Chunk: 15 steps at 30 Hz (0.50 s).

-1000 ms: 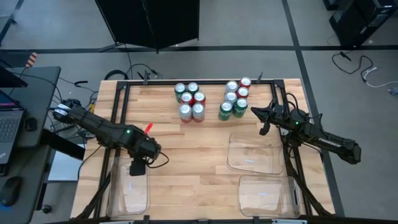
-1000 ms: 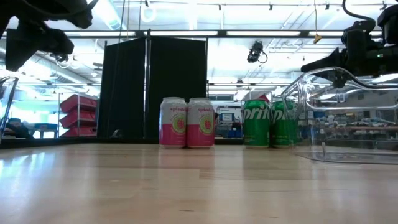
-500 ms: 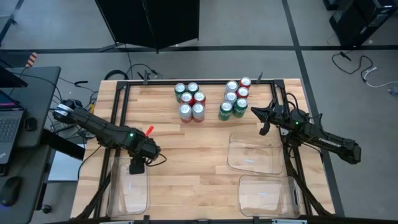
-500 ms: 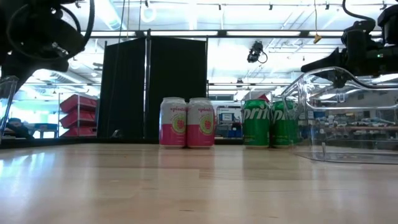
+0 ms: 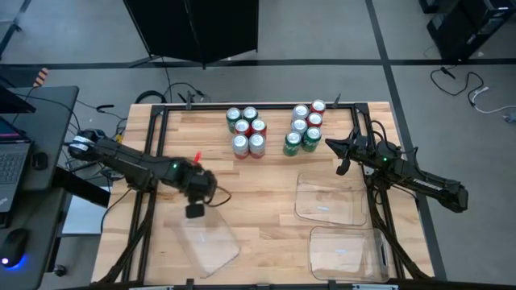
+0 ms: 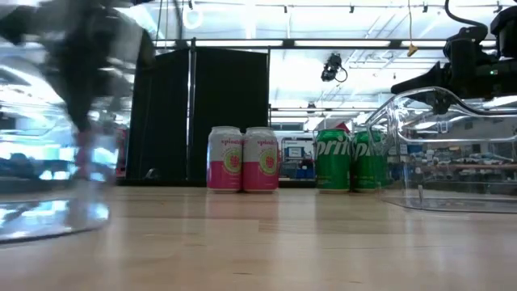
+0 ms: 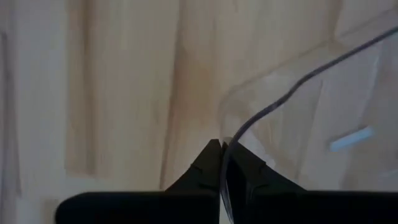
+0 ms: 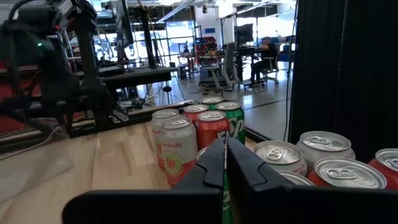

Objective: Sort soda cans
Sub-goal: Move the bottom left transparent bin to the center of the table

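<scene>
Left pincer [image 5: 196, 211] clamped on clear tray [image 5: 211, 242] rim, right pincer [image 5: 342, 158] closed, empty, beside soda cans [image 5: 303, 129]

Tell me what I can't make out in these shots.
- Low view: left tray is motion-blurred, so its tilt and the left gripper behind it are unreadable.
- Low view: most cans hide behind the front row.
- Left wrist view: tray rim runs past the edge; cans out of frame.
- Right wrist view: right gripper covers part of a green can.

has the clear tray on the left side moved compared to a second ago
Yes. The left gripper, shut on its rim, has swung the left tray rightward from the table's left edge; it now lies angled.
</scene>
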Available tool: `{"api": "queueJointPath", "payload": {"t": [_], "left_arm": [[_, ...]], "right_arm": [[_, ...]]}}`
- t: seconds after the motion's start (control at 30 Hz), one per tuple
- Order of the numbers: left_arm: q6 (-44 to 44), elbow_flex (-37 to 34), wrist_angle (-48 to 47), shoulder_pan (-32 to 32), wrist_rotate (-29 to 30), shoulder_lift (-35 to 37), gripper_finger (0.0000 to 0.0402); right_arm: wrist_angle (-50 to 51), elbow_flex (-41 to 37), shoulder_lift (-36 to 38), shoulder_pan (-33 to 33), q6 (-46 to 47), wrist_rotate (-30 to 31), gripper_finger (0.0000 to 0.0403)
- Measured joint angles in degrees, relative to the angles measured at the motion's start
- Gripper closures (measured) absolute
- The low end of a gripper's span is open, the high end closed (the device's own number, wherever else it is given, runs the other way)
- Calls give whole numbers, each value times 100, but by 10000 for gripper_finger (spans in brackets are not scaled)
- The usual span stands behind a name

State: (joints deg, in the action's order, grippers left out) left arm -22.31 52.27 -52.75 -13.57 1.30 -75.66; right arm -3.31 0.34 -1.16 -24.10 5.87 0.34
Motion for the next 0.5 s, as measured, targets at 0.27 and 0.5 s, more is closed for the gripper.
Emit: {"api": "queueJointPath", "payload": {"t": [0.27,0.5], "left_arm": [[1101,34,605,749,260,-268,395],[2188,309,1457,1273,525,-662,395]], "right_arm": [[10,0,0,2,0,0,395],[-7,2,0,2,0,0,398]]}}
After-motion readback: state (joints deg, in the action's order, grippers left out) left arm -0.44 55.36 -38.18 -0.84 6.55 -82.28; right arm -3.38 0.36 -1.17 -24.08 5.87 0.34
